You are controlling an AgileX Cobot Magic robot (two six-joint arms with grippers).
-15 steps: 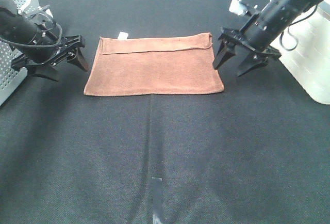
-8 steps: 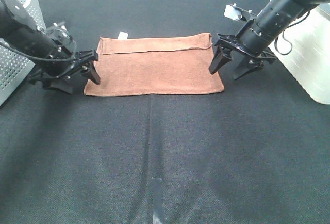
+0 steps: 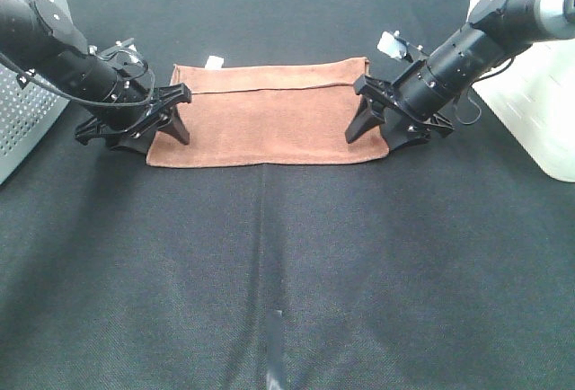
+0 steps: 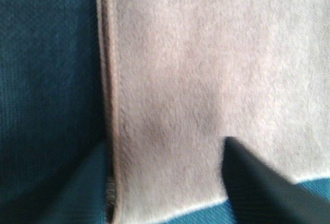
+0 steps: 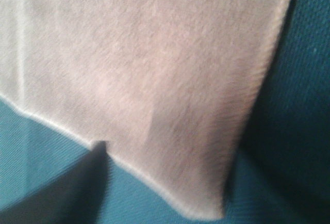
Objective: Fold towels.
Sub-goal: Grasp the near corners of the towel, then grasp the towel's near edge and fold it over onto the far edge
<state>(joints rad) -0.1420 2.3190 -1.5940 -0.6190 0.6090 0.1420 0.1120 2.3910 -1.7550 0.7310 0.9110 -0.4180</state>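
The towel lies flat, folded once, on the far middle of the surface. The left pincer and right pincer stand open, each straddling a near corner. The grasp for the next fold seems in hand, and both must close on every layer

**Towel**: both short edges partly covered, one by the left gripper, the other by the right gripper. Jaws spread; contact with the cloth not discernible.
**Wrist views:** both blurred, towel cropped on several sides. Left gripper's finger and right gripper's finger run out of frame.
**Tag**, at the towel's far edge: too small to read.
**Perforated bin**, left of the towel, and **white box**, right of it: both cropped.
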